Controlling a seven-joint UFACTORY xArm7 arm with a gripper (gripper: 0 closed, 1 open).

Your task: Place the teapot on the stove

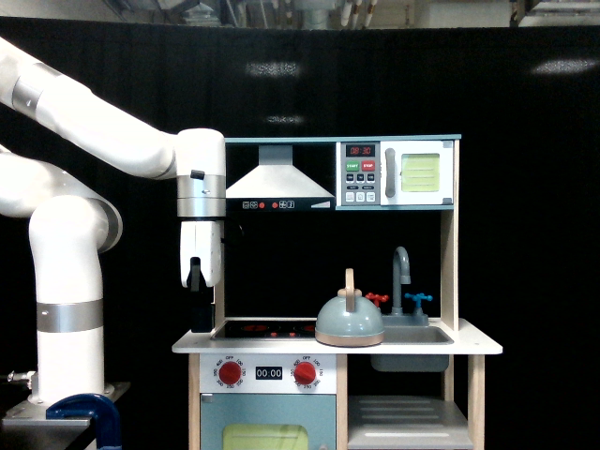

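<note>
- The white jointed robot arm [112, 141] was seen reaching in from the exterior view's left, its last link turned straight down over the left end of the white toy-kitchen bench [469, 343].
- The dark pincer [200, 314] was set against a black backdrop at the bench's left edge; its tips could hardly be made out, so whether they were spread or pressed together could not be told, and nothing was seen held.
- The squat grey-blue dome-shaped teapot with a tan wooden rim and loop handle [349, 322] was found upright at the right edge of the flat black glossy stove with red burner marks [262, 329], just beside the grey sink basin [412, 335], well apart from the pincer.
</note>
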